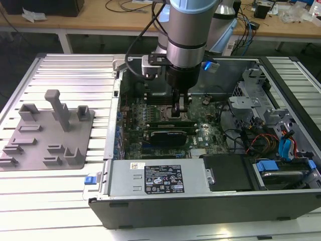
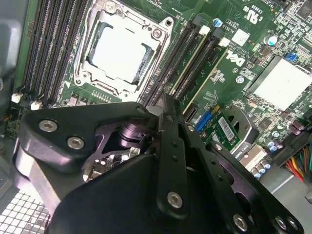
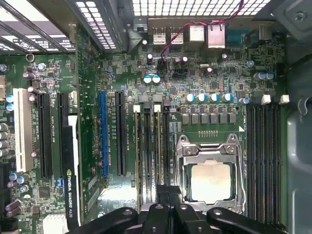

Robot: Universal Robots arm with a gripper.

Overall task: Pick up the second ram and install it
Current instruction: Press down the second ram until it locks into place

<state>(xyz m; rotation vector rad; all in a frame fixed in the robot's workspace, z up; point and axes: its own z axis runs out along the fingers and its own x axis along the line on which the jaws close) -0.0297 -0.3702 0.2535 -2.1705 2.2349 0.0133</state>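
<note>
A wooden bench (image 1: 75, 22) strewn with cables runs along the back of the room. In front of it, a ribbed metal table (image 1: 65, 70) carries a grey fixture plate (image 1: 30, 145) on the exterior view's left. Beside the plate is an open computer case (image 1: 200, 206) lying on its side. The plate's upright holders stand bare.

The arm (image 1: 188, 25) reaches straight down into the case. The gripper (image 1: 179, 111) is low over the motherboard (image 1: 210, 135), just behind the black-shrouded graphics card (image 1: 168, 135).

In both wrist views the gripper (image 3: 168, 190) (image 2: 163, 109) sits over the bank of memory slots next to the open processor socket (image 3: 209, 183). The second ram (image 3: 159, 146) stands on edge in one of these slots. From above it shows as a long, thin, pale strip between dark slot walls. One end lies by a white latch, and the other end runs right up to the fingertips. In the second wrist view the same strip (image 2: 200, 68) runs diagonally towards the black fingers (image 2: 170, 146). One of its flat green faces can be made out in the exterior view.

A similar pale strip, another stick (image 3: 140, 146), sits two slots over, with a dark slot between them.

The two fingers are drawn together with no gap visible between them, and their tips meet at the end of the second ram. The tips cover the contact, so it is not possible to tell whether they pinch the stick or only press on its edge.
</note>
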